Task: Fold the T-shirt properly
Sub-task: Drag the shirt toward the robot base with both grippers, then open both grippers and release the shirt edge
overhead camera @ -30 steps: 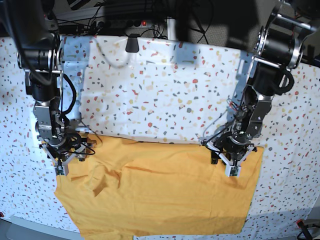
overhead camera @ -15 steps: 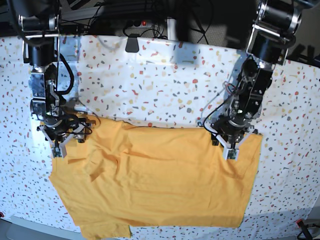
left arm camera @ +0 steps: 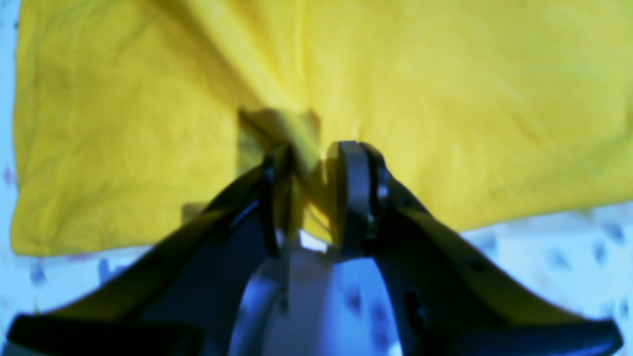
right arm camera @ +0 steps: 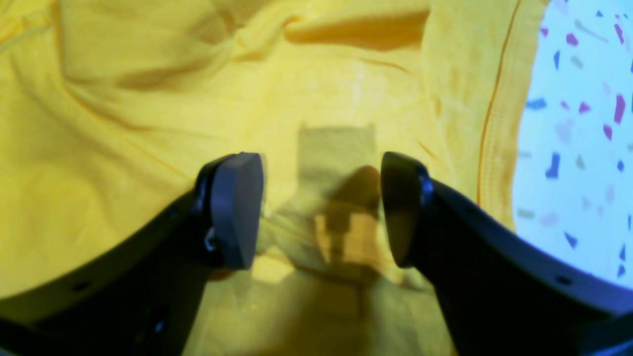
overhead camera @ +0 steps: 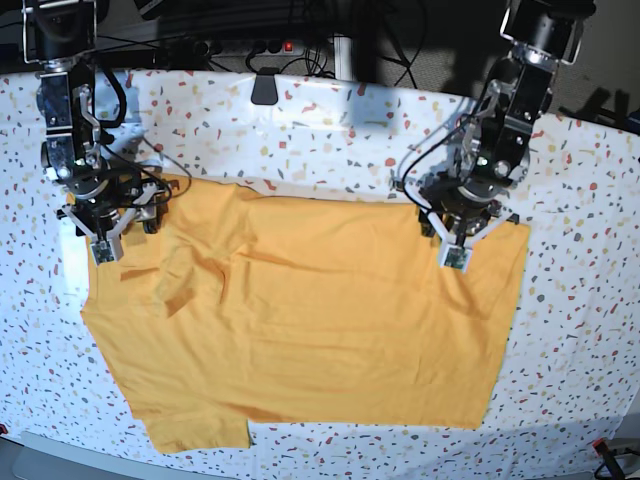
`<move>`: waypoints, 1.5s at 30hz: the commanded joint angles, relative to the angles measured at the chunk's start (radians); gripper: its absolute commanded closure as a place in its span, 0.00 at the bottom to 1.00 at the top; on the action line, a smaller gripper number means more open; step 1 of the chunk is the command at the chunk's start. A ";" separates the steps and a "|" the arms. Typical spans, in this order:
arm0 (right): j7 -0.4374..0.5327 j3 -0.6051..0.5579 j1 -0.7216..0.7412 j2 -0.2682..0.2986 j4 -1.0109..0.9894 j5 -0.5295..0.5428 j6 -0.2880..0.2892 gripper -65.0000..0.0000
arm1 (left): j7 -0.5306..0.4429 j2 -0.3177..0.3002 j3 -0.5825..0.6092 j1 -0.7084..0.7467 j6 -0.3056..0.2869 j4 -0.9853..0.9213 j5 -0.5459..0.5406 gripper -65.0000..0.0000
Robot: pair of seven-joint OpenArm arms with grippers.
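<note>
The mustard-yellow T-shirt [overhead camera: 320,330] lies spread on the table, plain side up, with loose creases near its left end. No lettering shows. My left gripper [overhead camera: 455,252] is at the shirt's far right edge. In the left wrist view it [left arm camera: 314,163] is shut on a pinched fold of the shirt [left arm camera: 445,99]. My right gripper [overhead camera: 103,243] is at the shirt's far left corner. In the right wrist view its fingers stand wide apart with the cloth [right arm camera: 148,123] between them, next to a stitched hem [right arm camera: 494,123].
The table is covered by a white speckled cloth [overhead camera: 330,150]. A black clamp [overhead camera: 264,88] and cables sit at the far edge. The shirt's lower left part [overhead camera: 200,435] reaches close to the front table edge [overhead camera: 60,440].
Both arms have moved toward the far side of the table, pulling the shirt's upper edge with them. The shirt now lies further up the table and flatter.
</note>
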 commanded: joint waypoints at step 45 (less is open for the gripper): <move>-0.097 0.291 -0.396 0.213 0.226 0.011 0.011 0.42 | 0.037 0.002 -0.002 0.366 0.023 0.483 0.100 0.76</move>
